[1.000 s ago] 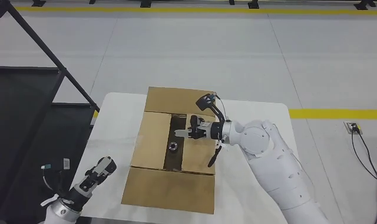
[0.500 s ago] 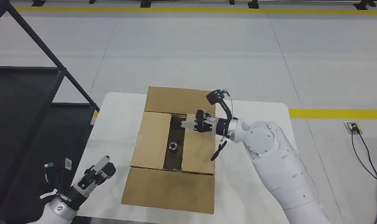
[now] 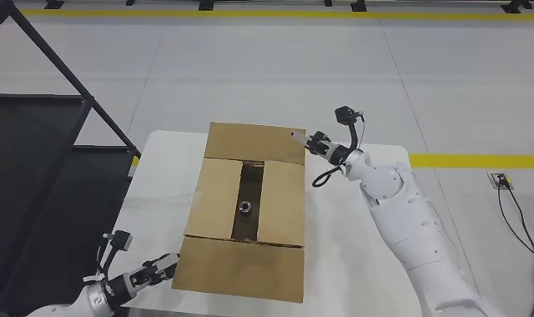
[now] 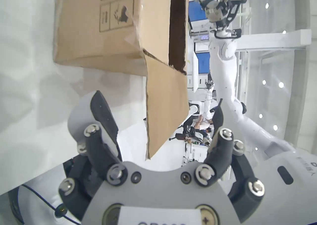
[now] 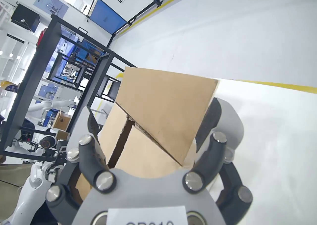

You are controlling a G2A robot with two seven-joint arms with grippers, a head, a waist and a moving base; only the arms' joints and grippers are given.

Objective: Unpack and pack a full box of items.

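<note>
I am finding the box [image 3: 219,192] sitting in the middle of the table [image 3: 158,175], long axis running 12 to 6. Its inner flaps are leaving a slot over a small round item [image 3: 245,206]. The right gripper [image 3: 302,138] is standing open at the box's 1 o'clock corner, the far flap [image 3: 250,142] lying between its jaws. The left gripper [image 3: 167,265] is standing open at 7 o'clock, astride the near flap [image 3: 238,271]. I am judging each arm nearest its own flap.
</note>
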